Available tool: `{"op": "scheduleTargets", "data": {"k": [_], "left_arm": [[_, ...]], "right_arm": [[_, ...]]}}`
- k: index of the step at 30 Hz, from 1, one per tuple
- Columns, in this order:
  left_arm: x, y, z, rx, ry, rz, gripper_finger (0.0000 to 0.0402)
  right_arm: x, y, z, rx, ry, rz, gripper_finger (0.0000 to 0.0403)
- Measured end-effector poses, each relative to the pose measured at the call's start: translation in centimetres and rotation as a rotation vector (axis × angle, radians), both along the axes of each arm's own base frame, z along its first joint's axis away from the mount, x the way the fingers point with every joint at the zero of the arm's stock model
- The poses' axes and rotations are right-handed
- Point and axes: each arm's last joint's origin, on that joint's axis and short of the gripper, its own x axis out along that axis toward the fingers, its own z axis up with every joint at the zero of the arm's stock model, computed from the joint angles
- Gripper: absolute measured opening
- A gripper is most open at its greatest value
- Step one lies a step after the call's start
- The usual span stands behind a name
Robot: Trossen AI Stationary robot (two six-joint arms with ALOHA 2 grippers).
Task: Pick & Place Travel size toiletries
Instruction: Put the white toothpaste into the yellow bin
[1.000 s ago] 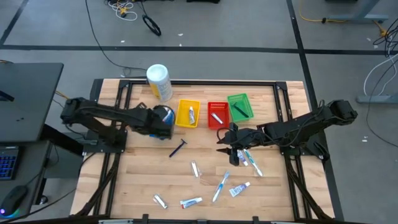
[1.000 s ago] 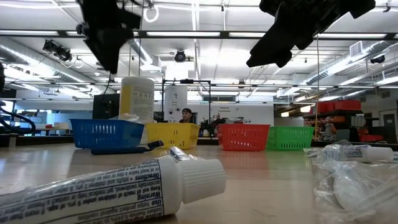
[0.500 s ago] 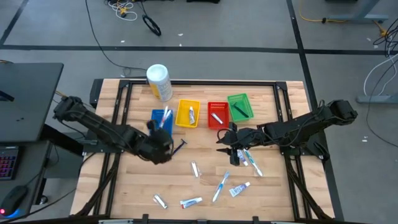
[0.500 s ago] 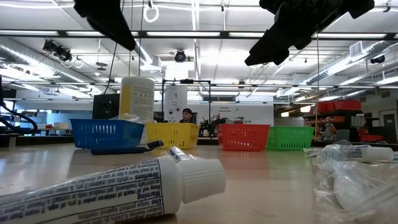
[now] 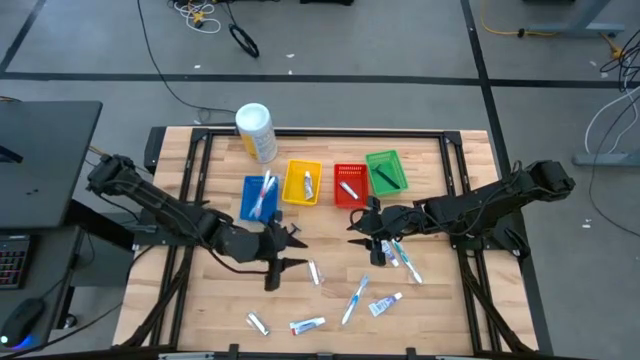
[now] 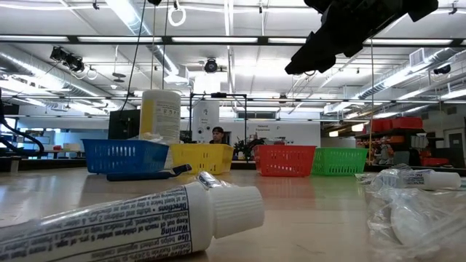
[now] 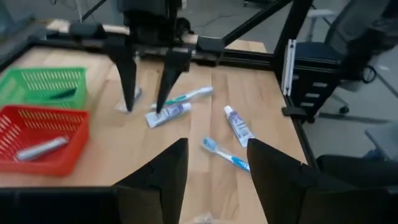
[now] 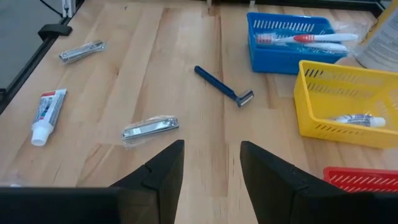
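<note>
Wooden table (image 5: 220, 300) with four baskets in a row at the back: blue basket (image 5: 259, 197) holds toothbrushes, yellow basket (image 5: 303, 183) a toothpaste tube. Left gripper (image 5: 288, 250) hovers mid-table, fingers apart, empty. Right gripper (image 5: 360, 232) hovers near the red basket (image 5: 350, 186), fingers apart, empty. Loose toiletries (image 5: 358, 298) scattered along the front; blue razor (image 8: 222, 86) lies beside the blue basket.

Bright, even overhead light from ceiling strip lamps (image 6: 145, 29); soft shadows; the nearest toothpaste tube (image 6: 131, 222) looks sharp.
</note>
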Motion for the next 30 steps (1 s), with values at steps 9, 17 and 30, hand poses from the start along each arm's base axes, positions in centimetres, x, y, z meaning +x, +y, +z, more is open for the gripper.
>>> {"op": "scheduleTargets", "data": {"k": [9,17,30], "left_arm": [[2.0,-3.3,-5.2,-0.06,0.143,0.001,0.0173],[3.3,-5.6,-7.0,-0.055,0.173,0.033,0.0173],[4.9,-10.8,-10.5,-0.087,0.183,0.029,0.0173]], "right_arm": [[0.1,0.0,0.1,-0.004,-0.015,0.001,0.0167],[0.3,-0.2,0.4,-0.006,-0.045,0.0,0.0167],[0.0,-0.5,-0.6,0.038,-0.019,-0.038,0.0167]]}}
